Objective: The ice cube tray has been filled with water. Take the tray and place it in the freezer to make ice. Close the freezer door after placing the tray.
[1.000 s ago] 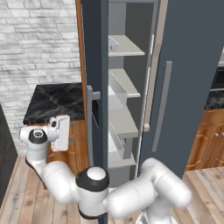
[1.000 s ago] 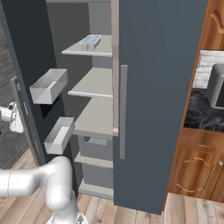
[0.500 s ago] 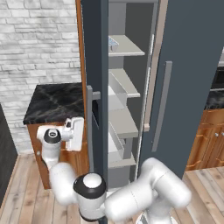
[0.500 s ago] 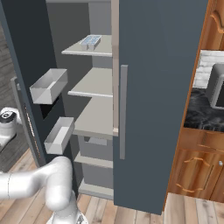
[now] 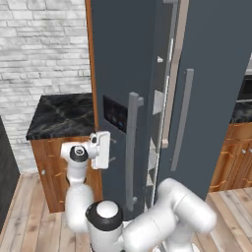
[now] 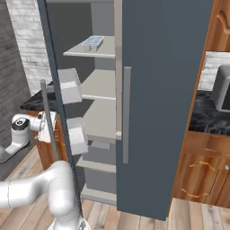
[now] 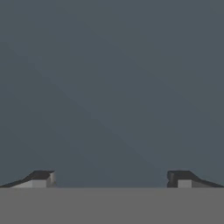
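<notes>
Hand [image 7: 109,177] spread wide and empty; I see its two fingertips [image 7: 41,177] facing the freezer door [image 5: 120,74]. From the right base view I count one ice cube tray [image 6: 93,42] on the freezer's [image 6: 96,134] top shelf; the left base view shows the door's one bar handle [image 5: 132,147].

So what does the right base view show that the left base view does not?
Right base view: the ice cube tray on an upper freezer shelf, and two grey door bins. Left base view: the door's black display panel. Both: the freezer door ajar, its grey handle, and the open gripper at the door's outer face.
</notes>
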Robot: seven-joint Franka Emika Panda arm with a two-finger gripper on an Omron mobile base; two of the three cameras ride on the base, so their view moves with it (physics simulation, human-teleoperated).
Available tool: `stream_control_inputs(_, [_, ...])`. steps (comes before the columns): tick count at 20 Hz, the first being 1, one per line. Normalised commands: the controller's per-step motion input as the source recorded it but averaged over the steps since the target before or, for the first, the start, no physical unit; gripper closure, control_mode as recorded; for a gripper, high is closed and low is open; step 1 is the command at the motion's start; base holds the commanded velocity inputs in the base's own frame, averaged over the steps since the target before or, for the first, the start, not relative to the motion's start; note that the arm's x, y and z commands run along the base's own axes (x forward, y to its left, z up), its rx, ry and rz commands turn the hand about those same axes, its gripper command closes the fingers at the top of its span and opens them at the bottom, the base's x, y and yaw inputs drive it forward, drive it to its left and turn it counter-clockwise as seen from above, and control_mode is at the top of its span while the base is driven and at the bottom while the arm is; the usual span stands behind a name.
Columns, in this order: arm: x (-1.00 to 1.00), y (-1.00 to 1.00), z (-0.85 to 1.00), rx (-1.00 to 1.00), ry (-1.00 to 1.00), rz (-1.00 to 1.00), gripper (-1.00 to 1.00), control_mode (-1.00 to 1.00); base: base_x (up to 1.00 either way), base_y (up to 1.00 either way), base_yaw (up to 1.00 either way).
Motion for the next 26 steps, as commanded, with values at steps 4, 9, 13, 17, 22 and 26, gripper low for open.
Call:
stream_control_inputs(4, [0.0,-1.0,-0.09,0.0,0.0,0.14,-1.0,-1.0,0.0,0.0,0.0])
stream_control_inputs(9, [0.43,-0.98,-0.11,0.05,0.0,0.29,-1.0,-1.0,0.0,0.0,0.0])
stream_control_inputs(13, [0.87,-0.93,-0.1,0.08,0.02,0.46,-1.0,-1.0,0.0,0.0,0.0])
stream_control_inputs(17, [0.93,-0.88,-0.06,0.07,0.05,0.53,-1.0,-1.0,0.0,0.0,0.0])
stream_control_inputs(22, [0.84,-0.88,0.0,0.09,0.11,0.51,-1.0,-1.0,0.0,0.0,0.0])
stream_control_inputs(26, [0.72,-0.72,0.0,0.07,0.25,0.44,-1.0,-1.0,0.0,0.0,0.0])
